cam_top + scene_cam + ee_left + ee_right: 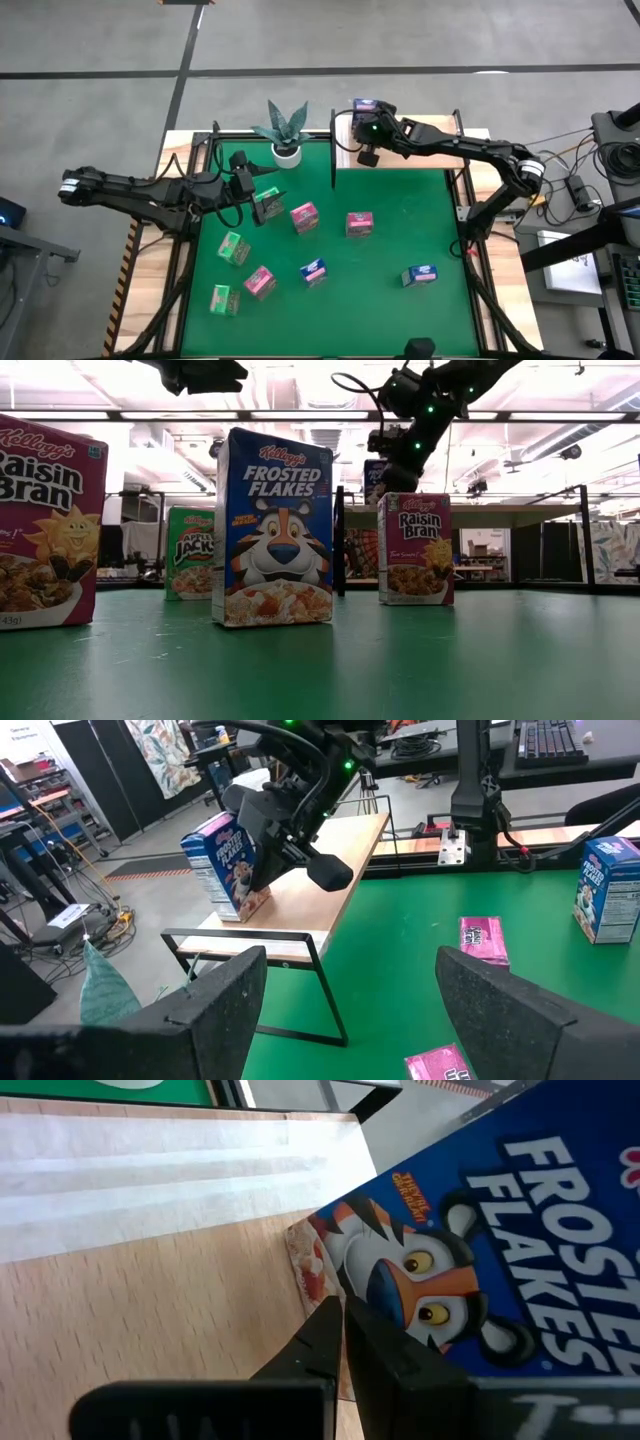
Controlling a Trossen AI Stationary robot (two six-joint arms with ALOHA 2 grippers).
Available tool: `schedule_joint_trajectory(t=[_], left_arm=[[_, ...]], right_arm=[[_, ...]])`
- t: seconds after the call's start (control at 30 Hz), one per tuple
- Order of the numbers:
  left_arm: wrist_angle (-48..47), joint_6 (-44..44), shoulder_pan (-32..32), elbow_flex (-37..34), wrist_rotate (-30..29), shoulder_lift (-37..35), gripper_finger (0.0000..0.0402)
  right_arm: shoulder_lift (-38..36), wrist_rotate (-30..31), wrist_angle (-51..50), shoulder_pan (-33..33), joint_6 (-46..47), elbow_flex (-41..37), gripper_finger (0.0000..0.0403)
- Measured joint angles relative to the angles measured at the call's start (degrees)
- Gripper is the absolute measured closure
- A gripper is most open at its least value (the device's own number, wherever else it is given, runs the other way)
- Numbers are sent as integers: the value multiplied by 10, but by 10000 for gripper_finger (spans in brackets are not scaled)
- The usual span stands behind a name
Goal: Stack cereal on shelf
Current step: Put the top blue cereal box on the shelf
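One blue cereal box (364,104) (226,861) stands upright on its bottom at the far left corner of the light-wood shelf (415,150) (320,895). My right gripper (366,128) (340,1320) is shut and hovers over the shelf right beside that box's printed face. My left gripper (258,188) (350,985) is open above the mat's far left part, high above a green box (268,204), with nothing between its fingers. Several more cereal boxes stand on the green mat (400,200), among them a pink one (304,217) and a blue one (419,275). My right gripper's shut fingers (372,1342) lie along the blue box's printed front face, near its lower corner (330,1270), slanting down from the table's right side. I cannot tell whether they touch it. The box stands upright on the shelf board.
A potted plant (283,130) stands at the mat's far edge, left of the shelf's black frame (333,150). Boxes stand scattered over the mat's left and middle: pink (359,224) (259,282), green (234,247) (222,299), blue (313,271). Most of the shelf board is bare wood.
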Motion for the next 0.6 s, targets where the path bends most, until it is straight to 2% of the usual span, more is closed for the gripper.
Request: schedule_joint_trajectory(t=[0.6], left_arm=[[0,0,0,0,0,0,127]], right_arm=[[2,0,22,-7,-10,1,394]])
